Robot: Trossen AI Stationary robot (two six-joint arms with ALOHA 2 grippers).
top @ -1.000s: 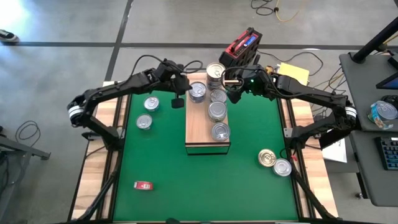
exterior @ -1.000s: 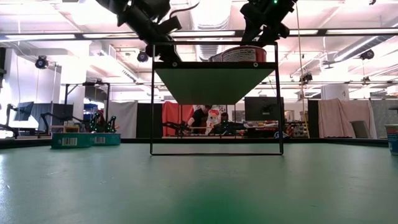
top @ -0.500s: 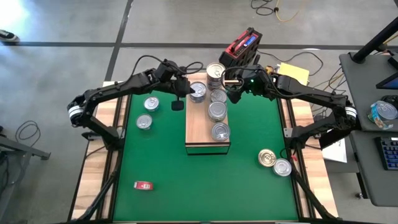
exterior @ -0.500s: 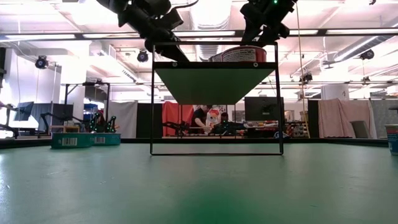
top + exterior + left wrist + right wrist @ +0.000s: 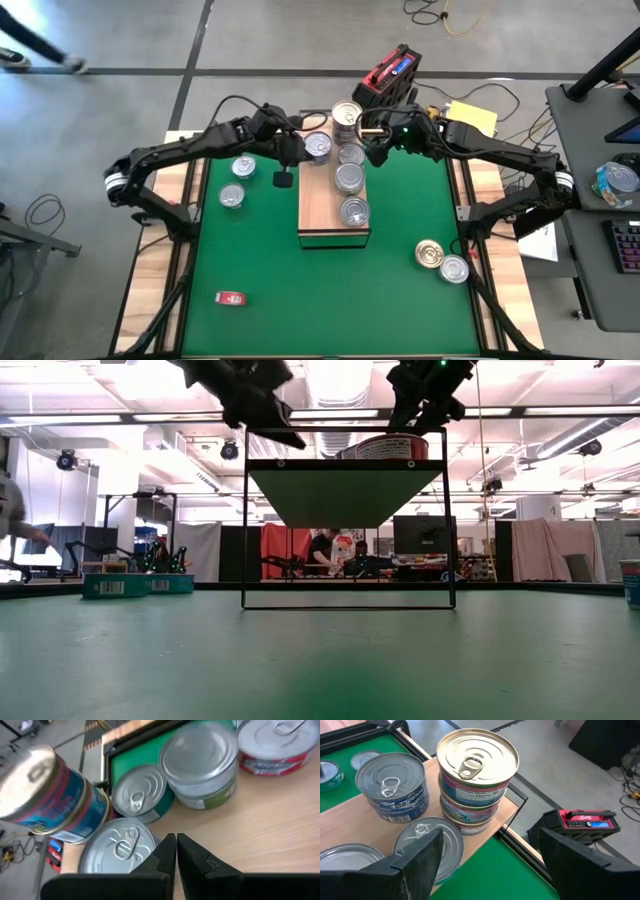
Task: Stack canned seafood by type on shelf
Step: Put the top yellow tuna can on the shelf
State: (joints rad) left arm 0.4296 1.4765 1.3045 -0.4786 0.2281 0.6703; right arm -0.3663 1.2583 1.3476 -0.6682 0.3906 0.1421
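The shelf [image 5: 322, 214], a light-wood board on a dark frame, stands mid-table on the green mat. Several tins of canned seafood rest on its top. At its far end is a gold-lidded stack [image 5: 346, 113] [image 5: 477, 755], with a silver tin [image 5: 318, 146] [image 5: 119, 851] beside it. More tins [image 5: 350, 178] run toward the near end. My left gripper [image 5: 297, 150] [image 5: 176, 842] is shut, its tips over bare wood right beside that silver tin. My right gripper [image 5: 372, 146] [image 5: 490, 834] hangs open above the shelf's far end, near the gold stack, holding nothing.
Two silver tins [image 5: 237, 181] sit on the mat left of the shelf. A gold one [image 5: 429, 253] and a silver one [image 5: 454, 268] sit at the near right. A small red flat object [image 5: 230, 297] lies near the front left. A red-and-black device [image 5: 390, 75] stands beyond the far edge.
My left gripper has moved a little toward the shelf's near end, still shut. A person has come into view beyond the table's left side.
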